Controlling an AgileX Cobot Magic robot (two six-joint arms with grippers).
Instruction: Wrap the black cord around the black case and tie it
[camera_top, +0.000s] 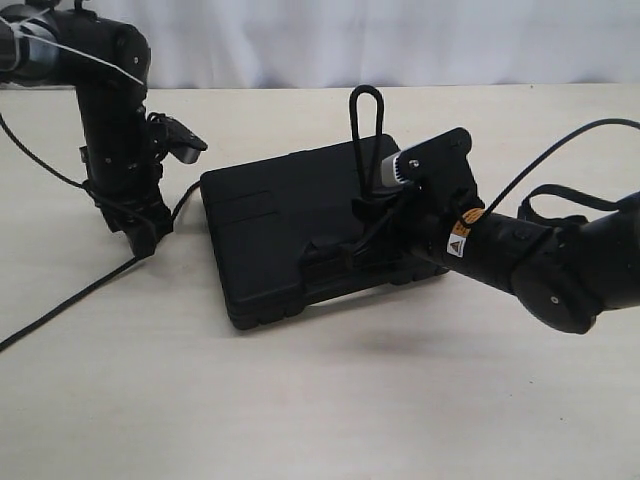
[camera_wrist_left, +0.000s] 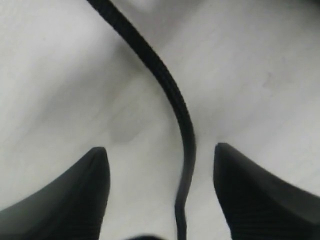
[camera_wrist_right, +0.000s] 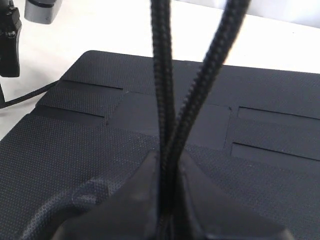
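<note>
The black case (camera_top: 270, 230) lies flat in the middle of the table, its textured lid (camera_wrist_right: 75, 150) filling the right wrist view. My right gripper (camera_top: 365, 215) rests over the lid's near side, shut on the black cord's doubled loop (camera_top: 366, 110), which stands upright above it. Both strands (camera_wrist_right: 162, 75) rise from between the pinched jaws of the right gripper (camera_wrist_right: 167, 160). My left gripper (camera_top: 140, 235) points down at the table left of the case. The left gripper (camera_wrist_left: 160, 152) is open, and the cord (camera_wrist_left: 170, 85) runs loose between its fingers (camera_wrist_left: 75, 200) without touching them.
The cord's long tail (camera_top: 60, 305) trails over the beige table (camera_top: 300, 400) toward the front left. Thick arm cables (camera_top: 560, 160) arc behind the right arm. A white curtain (camera_top: 400, 40) closes the back.
</note>
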